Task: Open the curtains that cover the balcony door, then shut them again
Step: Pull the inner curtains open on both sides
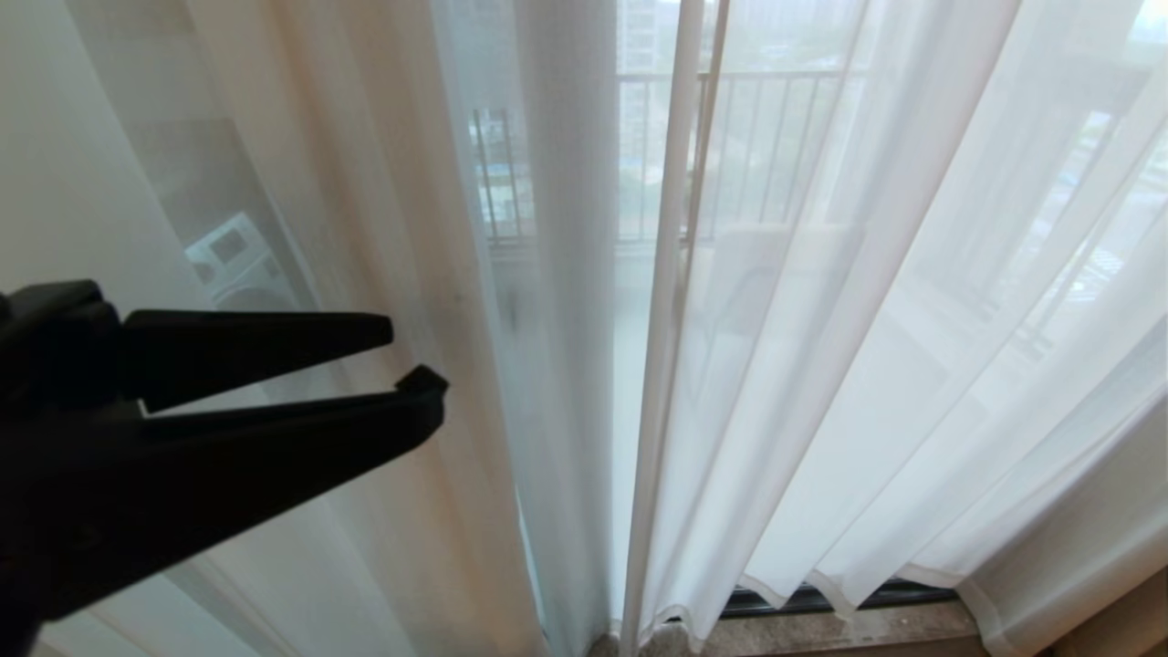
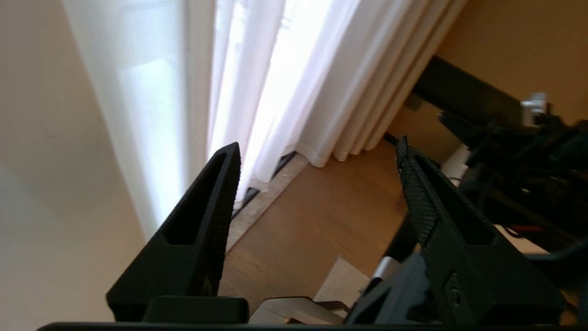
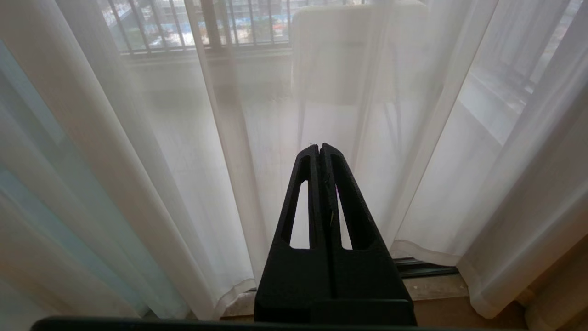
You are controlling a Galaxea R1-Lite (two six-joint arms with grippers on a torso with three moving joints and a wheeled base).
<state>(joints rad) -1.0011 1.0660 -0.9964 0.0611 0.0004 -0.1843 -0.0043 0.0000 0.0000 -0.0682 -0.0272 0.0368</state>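
Sheer white curtains (image 1: 867,319) hang shut across the balcony door, and their hemmed edges (image 1: 666,365) meet near the middle. The door shows only dimly through the fabric, apart from its dark bottom track (image 1: 821,598). My left gripper (image 1: 415,356) is raised at the left in front of the left panel (image 1: 511,274). It is open. In the left wrist view the left gripper (image 2: 320,142) has nothing between its fingers, and the curtains (image 2: 285,69) hang beyond it. My right gripper (image 3: 320,146) is shut and empty. It points at the curtains (image 3: 183,161) low down, near the track (image 3: 427,266).
A balcony railing (image 1: 730,82), a washing machine (image 1: 233,260) and a pale chair (image 3: 353,50) show through the fabric. A stone sill (image 1: 821,630) runs under the hems. Wooden floor (image 2: 321,207) lies before the curtains, and my own dark body (image 2: 505,138) stands beside it.
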